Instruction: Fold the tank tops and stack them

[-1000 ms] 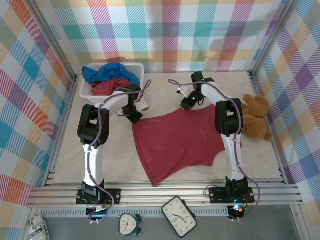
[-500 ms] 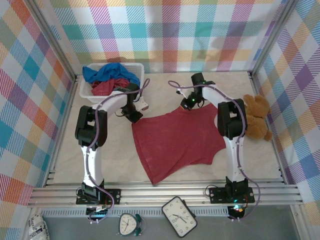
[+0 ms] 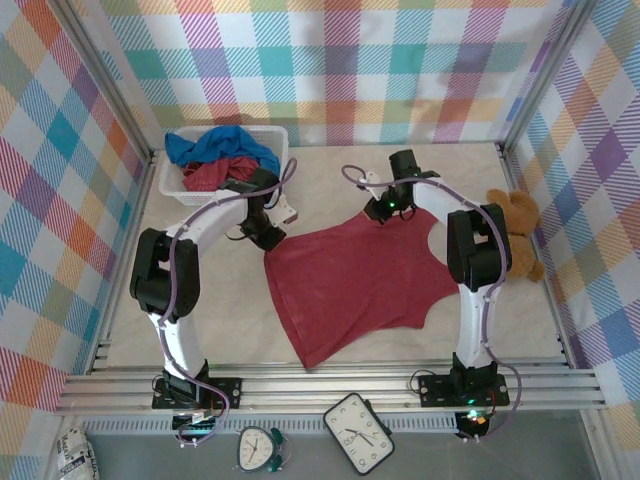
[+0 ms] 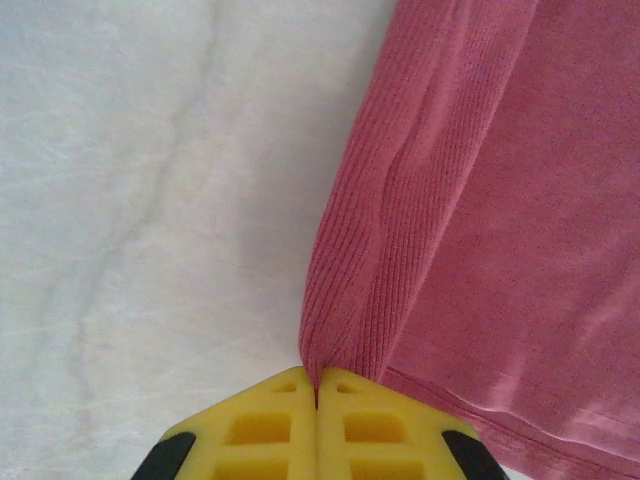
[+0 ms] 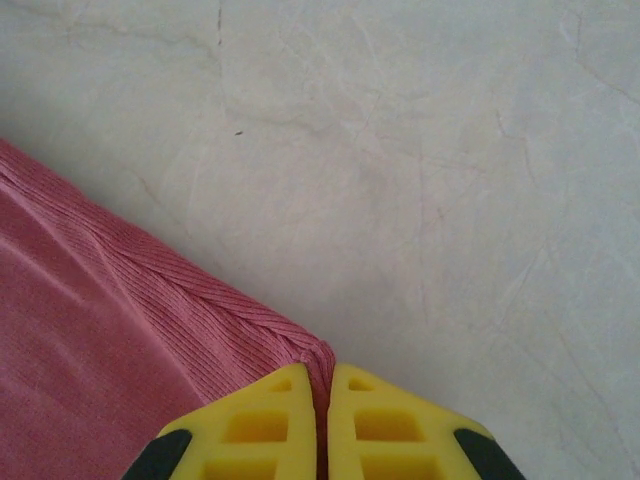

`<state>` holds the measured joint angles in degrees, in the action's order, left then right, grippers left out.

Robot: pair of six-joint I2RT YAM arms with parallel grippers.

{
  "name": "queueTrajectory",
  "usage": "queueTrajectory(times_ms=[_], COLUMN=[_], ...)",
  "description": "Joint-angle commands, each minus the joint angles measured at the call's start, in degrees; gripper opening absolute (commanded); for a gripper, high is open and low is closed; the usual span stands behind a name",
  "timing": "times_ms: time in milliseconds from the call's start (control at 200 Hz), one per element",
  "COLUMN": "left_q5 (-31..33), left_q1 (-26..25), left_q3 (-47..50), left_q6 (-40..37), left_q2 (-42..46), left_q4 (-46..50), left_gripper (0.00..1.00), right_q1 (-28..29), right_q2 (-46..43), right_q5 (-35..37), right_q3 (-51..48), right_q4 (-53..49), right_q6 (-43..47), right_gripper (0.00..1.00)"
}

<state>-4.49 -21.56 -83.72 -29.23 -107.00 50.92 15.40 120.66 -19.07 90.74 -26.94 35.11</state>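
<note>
A dark red tank top (image 3: 355, 282) lies spread flat on the pale table. My left gripper (image 3: 271, 236) is shut on its far left corner; the ribbed hem (image 4: 365, 250) runs up from between the yellow fingers (image 4: 250, 430). My right gripper (image 3: 381, 212) is shut on the far right corner, where the ribbed edge (image 5: 190, 300) ends between the yellow fingers (image 5: 400, 425). A bright blue tank top (image 3: 215, 145) and another dark red one (image 3: 215, 175) lie bunched in the white basket (image 3: 275, 135).
A brown teddy bear (image 3: 515, 235) sits at the right edge of the table, close to the right arm. The basket stands at the far left, just behind the left arm. Plaid walls enclose three sides. Clocks (image 3: 357, 432) lie below the front rail.
The right gripper has closed on the top's far right corner and shifted slightly right. The left arm's elbow swung outward to the left while its gripper stayed on the corner.
</note>
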Motion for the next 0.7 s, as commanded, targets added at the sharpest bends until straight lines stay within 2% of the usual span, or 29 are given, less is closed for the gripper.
queueTrajectory(times_ms=[0,225,525,695], left_q5=[-0.8,-1.3,-1.9,-3.4], left_q1=[-1.9,-5.0,-8.5,-11.1], left_q3=[1.8,6.0,13.6,16.3], left_q6=[2.3,5.2,9.9,12.4], left_q2=[3.7,7.5,11.7,10.5], left_q4=[1.0,0.3,-1.8,-3.2], left_gripper=[0.01,0.01,0.01,0.03], right_q1=[-0.3,-0.5,-1.0,-1.0], right_q2=[-5.1,-10.8,-15.2,-15.6], right_q5=[-1.7,-2.6,1.8,4.3], right_q3=[-4.1,-12.1,-21.4,-23.5], right_q4=[4.5,7.5,8.5,6.7], right_q6=[-0.7,-2.6,-3.4,-4.0], right_gripper=[0.09,0.10,0.11,0.11])
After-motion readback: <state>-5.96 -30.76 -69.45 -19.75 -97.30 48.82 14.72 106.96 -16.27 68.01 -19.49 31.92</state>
